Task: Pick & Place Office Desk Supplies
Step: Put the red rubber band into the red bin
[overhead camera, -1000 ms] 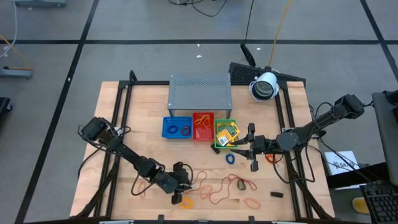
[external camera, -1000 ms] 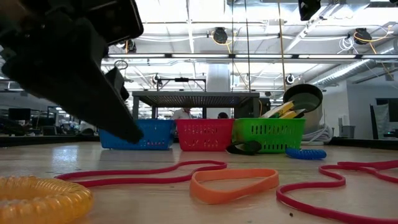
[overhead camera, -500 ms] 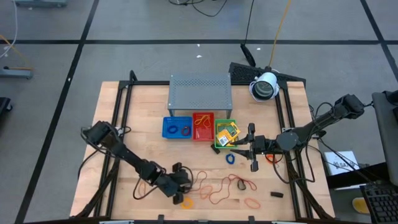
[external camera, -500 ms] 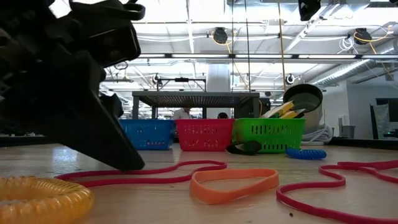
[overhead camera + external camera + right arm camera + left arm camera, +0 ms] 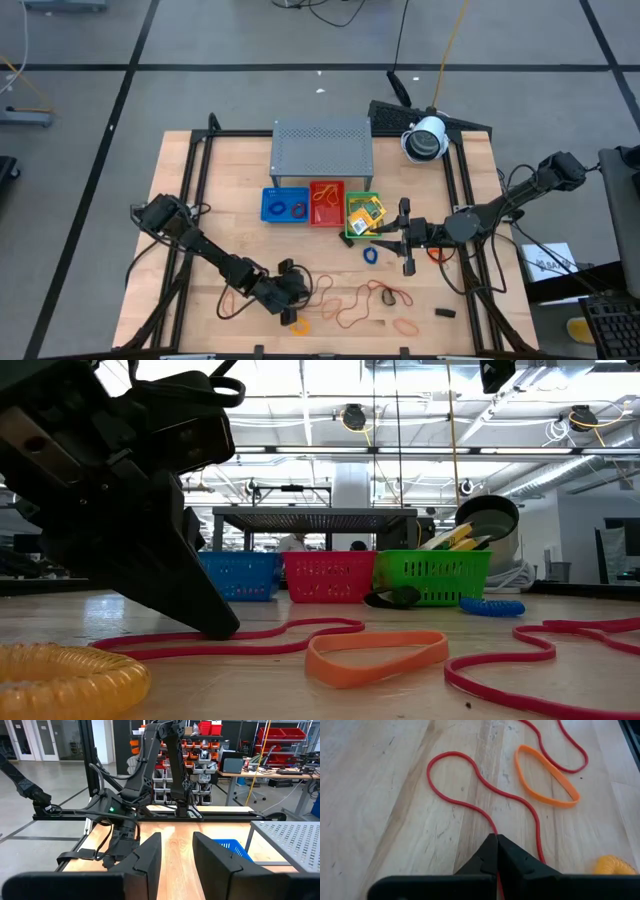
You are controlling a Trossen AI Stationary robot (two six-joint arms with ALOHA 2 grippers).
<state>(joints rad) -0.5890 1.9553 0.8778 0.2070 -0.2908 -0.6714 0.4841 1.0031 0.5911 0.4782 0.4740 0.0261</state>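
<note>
A thin red rubber band lies in loops on the wood near the table's front edge, and my left gripper is shut on it; the high view shows this gripper low at the front. An orange band and a yellow coiled ring lie just past it. My right gripper hangs open and level above the table beside the green tray, nothing between its fingers. My left gripper pinches one strand of the red band between its two fingertips. The fingers slant down toward the table's right side, their tips at the wood. The band lies slack on the table, its loops spread out beyond the fingers.
Blue, red and green trays stand in a row before the grey perforated shelf. More red and orange bands, a blue ring and a small black piece lie scattered at the front right.
My left gripper has come down from just above the table until its fingertips rest on the wood at the red band. The band and the other items lie where they were.
</note>
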